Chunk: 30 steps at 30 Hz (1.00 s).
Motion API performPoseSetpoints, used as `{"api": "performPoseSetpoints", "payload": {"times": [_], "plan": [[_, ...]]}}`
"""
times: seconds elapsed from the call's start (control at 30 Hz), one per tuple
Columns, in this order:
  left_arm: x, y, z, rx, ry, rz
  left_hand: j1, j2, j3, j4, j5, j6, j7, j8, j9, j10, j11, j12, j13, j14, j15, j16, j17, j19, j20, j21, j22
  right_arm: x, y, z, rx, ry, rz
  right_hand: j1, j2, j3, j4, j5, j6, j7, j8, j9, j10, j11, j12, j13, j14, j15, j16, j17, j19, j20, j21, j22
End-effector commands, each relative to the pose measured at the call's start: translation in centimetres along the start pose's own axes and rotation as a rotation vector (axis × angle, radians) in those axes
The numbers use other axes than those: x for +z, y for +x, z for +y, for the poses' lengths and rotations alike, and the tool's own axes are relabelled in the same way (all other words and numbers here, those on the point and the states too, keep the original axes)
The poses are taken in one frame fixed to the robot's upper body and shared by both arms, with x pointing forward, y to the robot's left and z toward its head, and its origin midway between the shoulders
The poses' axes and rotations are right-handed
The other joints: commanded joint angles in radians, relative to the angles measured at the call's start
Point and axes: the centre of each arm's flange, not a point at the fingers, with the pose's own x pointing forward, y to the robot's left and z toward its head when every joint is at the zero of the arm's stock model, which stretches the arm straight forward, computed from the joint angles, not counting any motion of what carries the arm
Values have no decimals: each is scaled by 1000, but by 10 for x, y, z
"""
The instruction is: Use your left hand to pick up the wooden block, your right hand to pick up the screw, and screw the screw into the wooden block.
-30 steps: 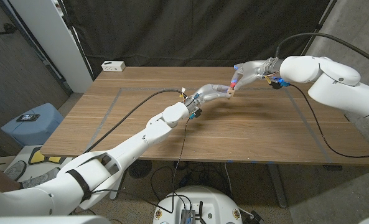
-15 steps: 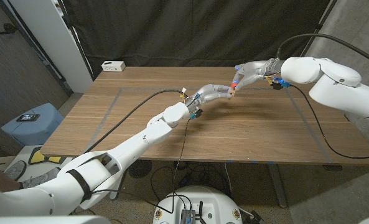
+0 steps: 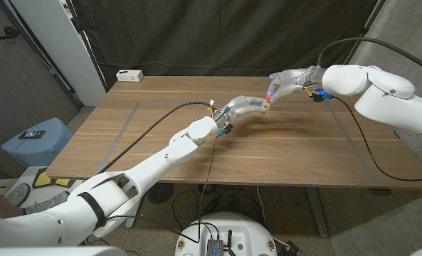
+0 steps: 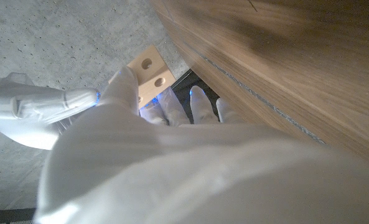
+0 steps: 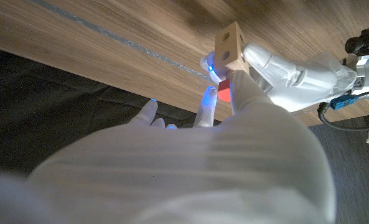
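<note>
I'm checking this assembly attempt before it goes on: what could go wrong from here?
The wooden block is held above the table only at the left robot hand fingertips, so twisting force might turn or drop it. The red-headed screw is largely hidden in the right robot hand, so alignment with a hole can't be confirmed; it may go in crooked.

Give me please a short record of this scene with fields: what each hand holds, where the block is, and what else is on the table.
left hand: holds the wooden block, raised above the table
wooden block: pale, with round holes on one face, as the left wrist view shows
right hand: fingers at the block, pinching a red piece, likely the screw
screw state: depth in the block cannot be told
other things: small white box at the far left corner
</note>
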Motion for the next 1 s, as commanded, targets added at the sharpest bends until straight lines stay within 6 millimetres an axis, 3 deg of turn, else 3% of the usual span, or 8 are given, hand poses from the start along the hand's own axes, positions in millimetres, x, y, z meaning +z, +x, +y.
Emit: {"api": "performPoseSetpoints", "payload": {"times": [0.03, 1.0], "plan": [[-1, 1, 0, -1, -1, 5, 1, 11, 1, 5, 5, 10, -1, 8, 2, 5, -5, 2, 3, 4, -61, 7, 2, 6, 0, 1, 1, 1, -1, -1, 4, -5, -6, 4, -7, 7, 1, -5, 14, -1, 16, 10, 8, 3, 4, 3, 2, 3, 3, 6, 5, 0, 2, 3], [-2, 1, -1, -6, -3, 8, 2, 11, 1, 5, 5, 8, 1, 7, 2, 4, -5, 2, 3, 5, -61, 6, 1, 6, 0, 1, 1, 0, 4, 4, -12, 9, 1, 7, -4, 19, 2, -17, 70, 1, 91, 59, 62, 7, 12, 2, 32, 0, 13, 11, 30, -4, 6, 3]]}}
